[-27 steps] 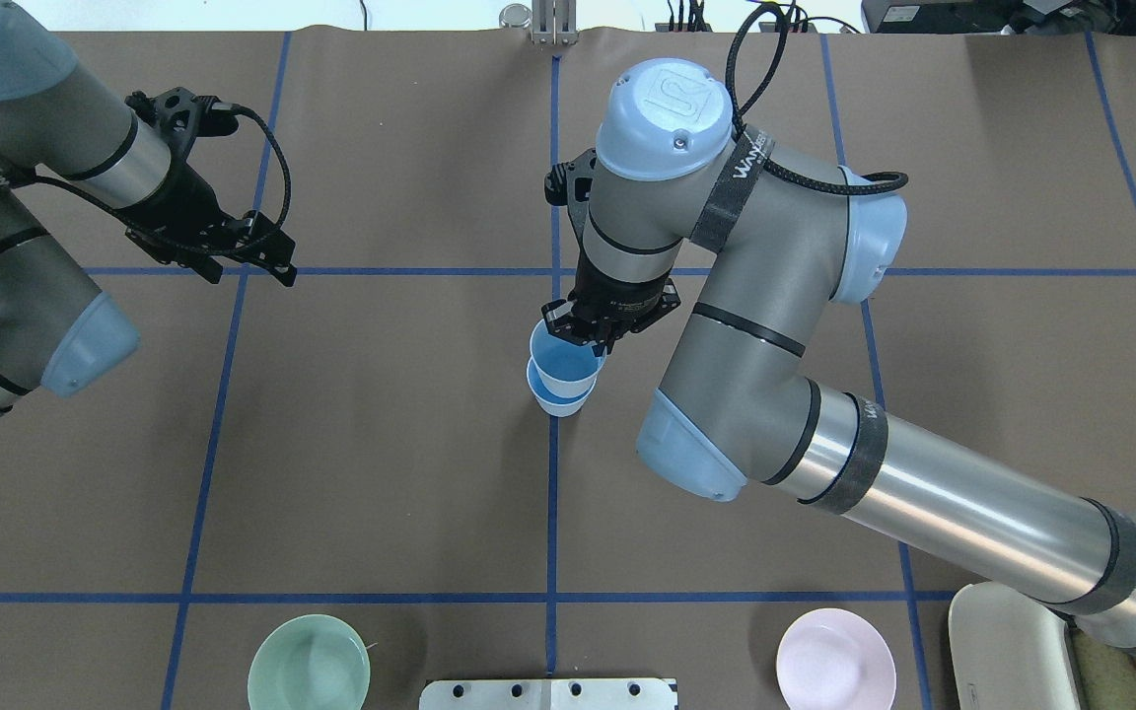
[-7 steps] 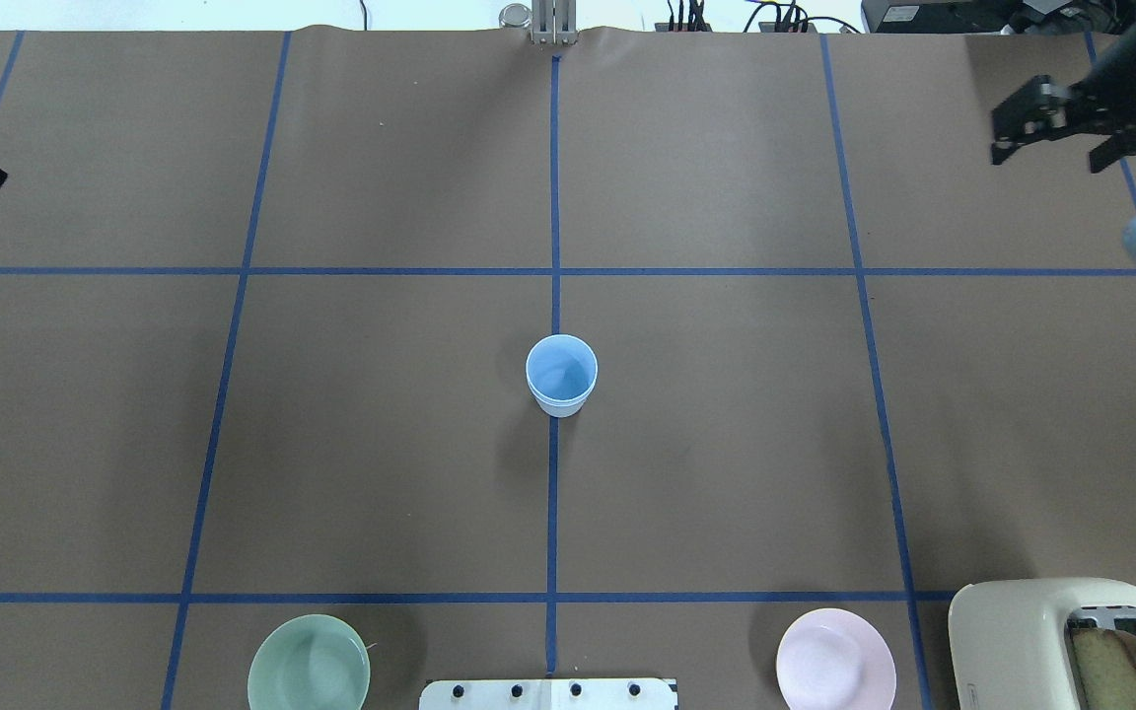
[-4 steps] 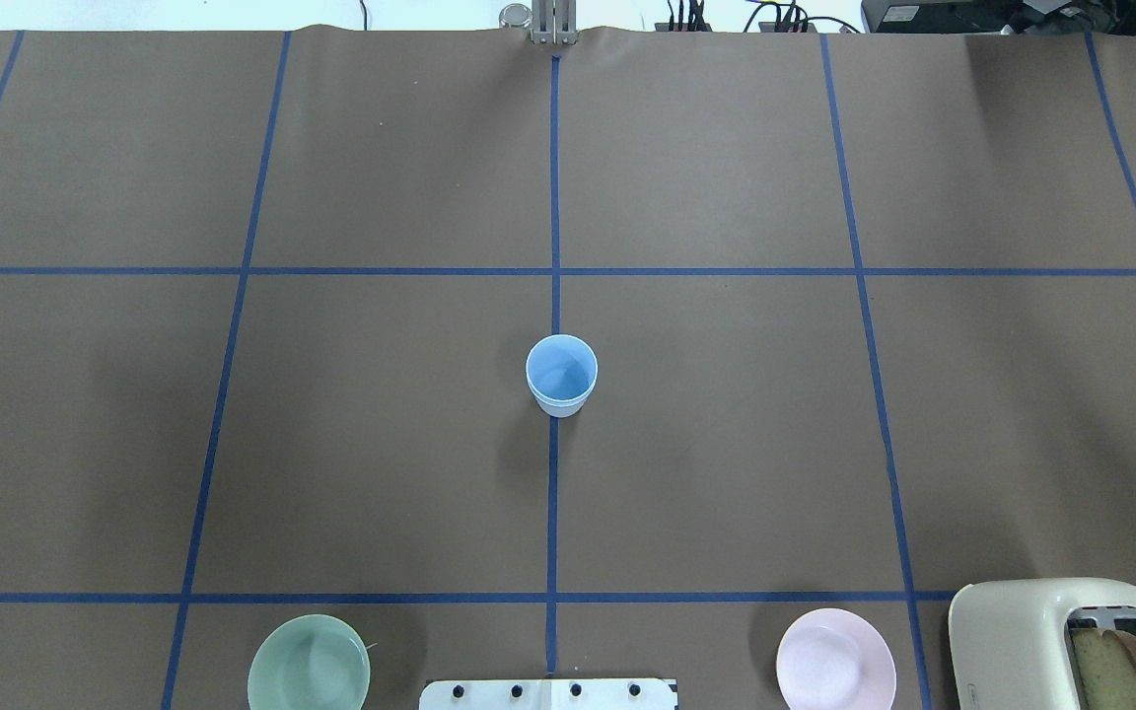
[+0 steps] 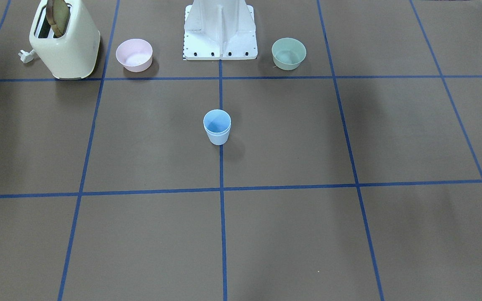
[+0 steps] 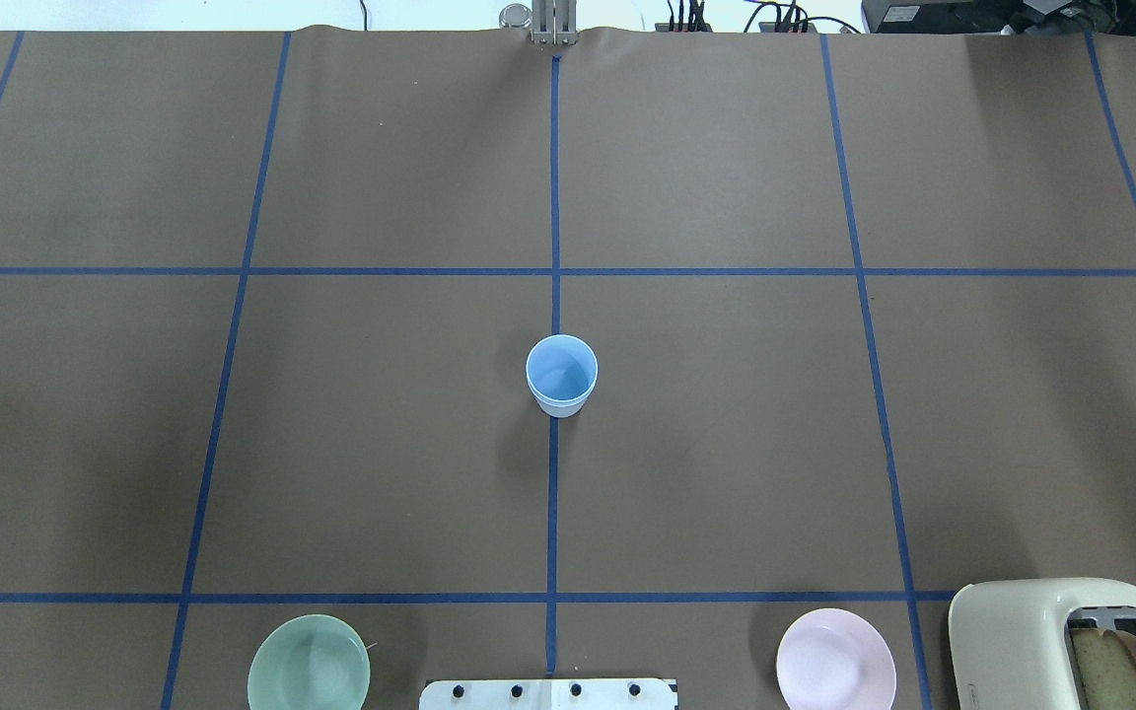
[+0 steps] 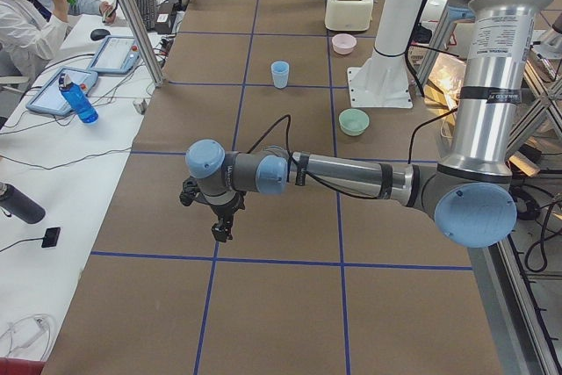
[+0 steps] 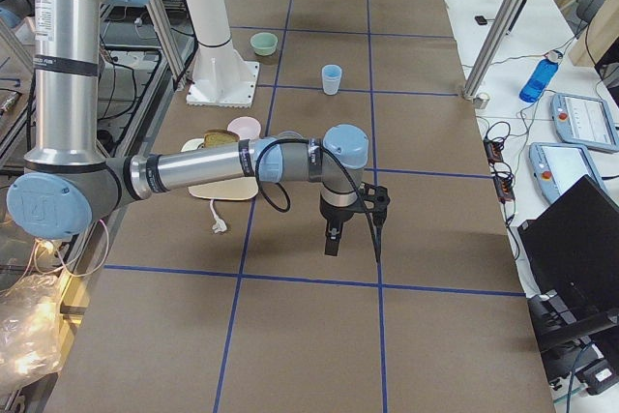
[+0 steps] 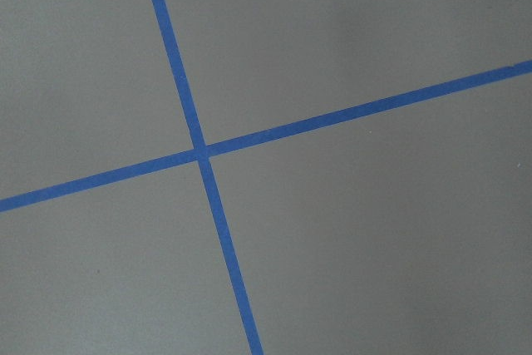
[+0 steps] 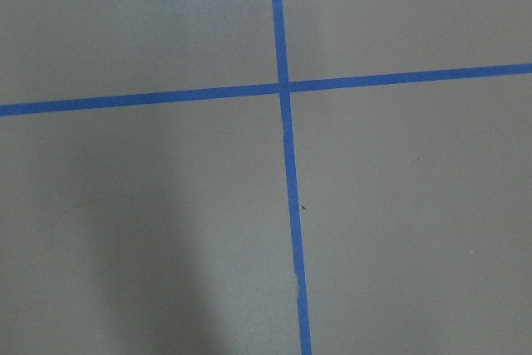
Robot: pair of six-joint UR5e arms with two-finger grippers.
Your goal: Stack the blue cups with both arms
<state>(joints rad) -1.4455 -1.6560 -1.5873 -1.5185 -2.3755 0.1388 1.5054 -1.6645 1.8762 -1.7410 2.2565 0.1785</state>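
**Brown, blue and pastels**

The tabletop (image 5: 351,444) is a flat matte brown, ruled into large squares by bright blue tape lines (image 5: 553,513). On it the blue cups (image 5: 561,375) show a saturated sky-blue inside and a paler, almost white-blue outer wall. The green bowl (image 5: 309,663) is a soft mint, the pink bowl (image 5: 835,659) a faint pastel rose. The toaster (image 4: 65,42) is glossy cream, with a browned slice of toast (image 4: 58,14) in its slot. The pedestal (image 4: 220,29) is white. The left arm (image 6: 351,173) and the right arm (image 7: 193,173) are silver-grey with light-blue joint caps, black bands and black cables; each ends in a black pincer.
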